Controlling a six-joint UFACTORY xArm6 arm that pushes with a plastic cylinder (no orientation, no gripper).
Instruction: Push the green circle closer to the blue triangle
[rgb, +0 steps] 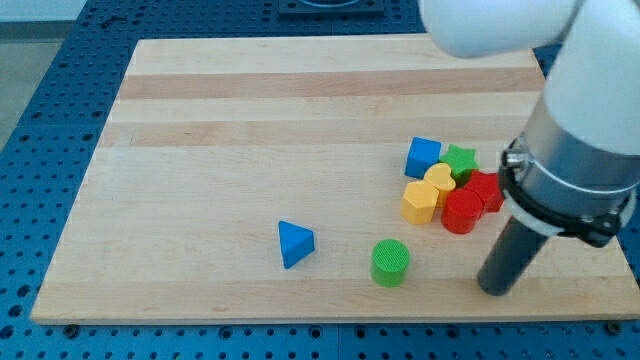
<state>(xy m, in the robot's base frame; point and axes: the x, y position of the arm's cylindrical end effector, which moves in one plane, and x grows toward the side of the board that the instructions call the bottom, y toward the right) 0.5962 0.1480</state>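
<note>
The green circle (390, 262) is a short green cylinder near the view's bottom, right of centre. The blue triangle (295, 244) lies to its left, about a block's width away. My tip (494, 290) rests on the board to the right of the green circle, a clear gap between them, and below the cluster of other blocks.
A cluster sits at the view's right: a blue cube (423, 157), a green star (460, 160), a yellow heart (439, 179), a yellow hexagon (420, 202), a red cylinder (462, 212) and a red block (485, 190). The wooden board (250, 130) ends just below my tip.
</note>
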